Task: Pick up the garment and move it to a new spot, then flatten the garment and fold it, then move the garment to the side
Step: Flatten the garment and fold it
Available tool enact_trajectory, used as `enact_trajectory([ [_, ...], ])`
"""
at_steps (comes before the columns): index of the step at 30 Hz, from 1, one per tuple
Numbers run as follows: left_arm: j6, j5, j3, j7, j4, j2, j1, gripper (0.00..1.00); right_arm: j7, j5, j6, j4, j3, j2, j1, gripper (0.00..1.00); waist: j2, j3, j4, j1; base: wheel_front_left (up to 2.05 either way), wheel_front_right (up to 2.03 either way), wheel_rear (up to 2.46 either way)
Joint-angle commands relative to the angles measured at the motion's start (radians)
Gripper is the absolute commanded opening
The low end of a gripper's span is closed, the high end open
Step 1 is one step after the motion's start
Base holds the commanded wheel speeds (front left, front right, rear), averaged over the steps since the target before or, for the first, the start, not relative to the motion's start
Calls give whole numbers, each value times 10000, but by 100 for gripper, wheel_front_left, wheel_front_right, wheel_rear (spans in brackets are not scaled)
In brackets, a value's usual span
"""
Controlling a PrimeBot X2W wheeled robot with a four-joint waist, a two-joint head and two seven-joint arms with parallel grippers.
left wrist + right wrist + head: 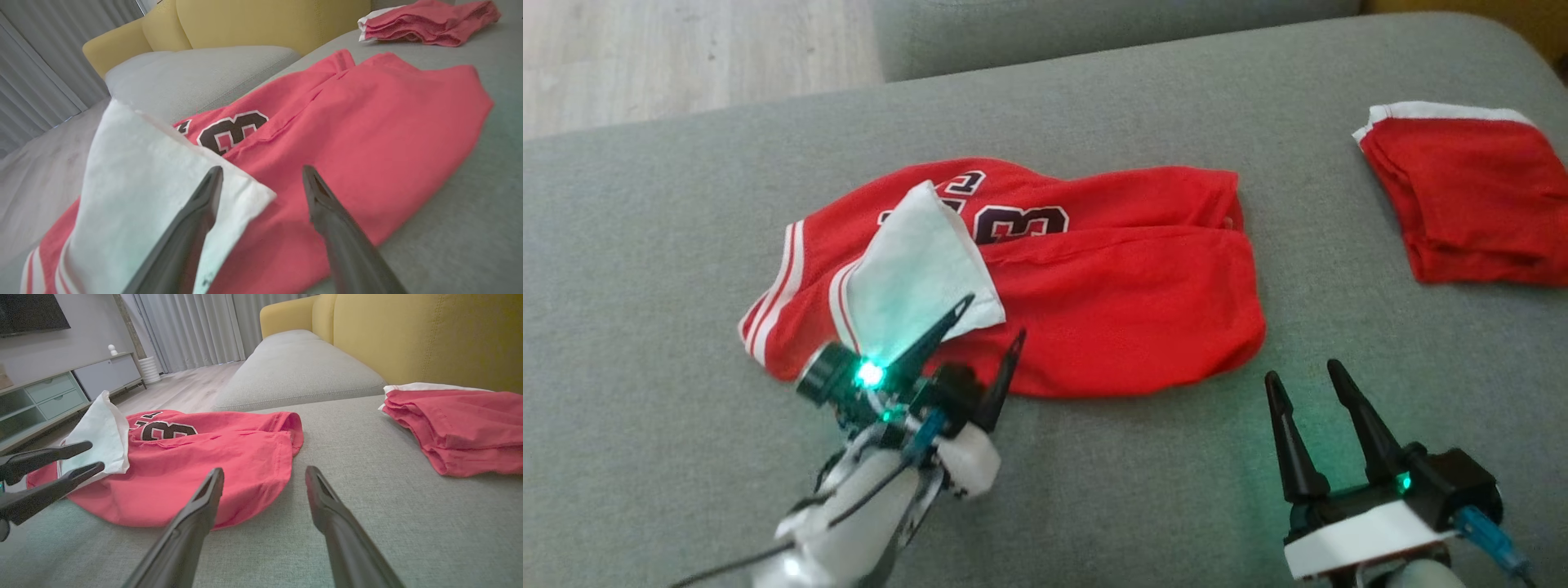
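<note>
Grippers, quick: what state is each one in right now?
Left gripper: open, holding nothing, tips at the red jersey.
Right gripper: open, empty.

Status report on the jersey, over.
Left gripper open, right gripper open, both empty. Jersey folded lengthwise on couch, white flap standing up. Other red garment lies apart, right.
</note>
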Motion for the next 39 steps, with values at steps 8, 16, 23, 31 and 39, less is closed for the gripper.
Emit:
enact_trajectory([
  [8,385,408,-35,452,2101,-407,-1427,100,-111,-52,37,-228,271,-232,-450,100,0,228,-350,-1,0,0,0],
  [16,600,440,-166,-106,3036,-560,-1761,93,-111,-10,37,-254,238,-206,-388,100,0,240,-320,-1,0,0,0],
  [23,653,333,-236,-470,3541,-726,-2037,5,-111,12,37,-241,334,-269,-431,100,0,249,-234,-1,0,0,0],
  [31,770,174,-199,-703,3048,-770,-2130,0,-111,94,37,-285,179,-304,-408,100,0,186,-3,-1,0,0,0],
  [39,1386,309,359,-714,-114,726,-1919,0,-111,707,37,171,-43,-797,-1060,100,0,296,873,-1,0,0,0],
])
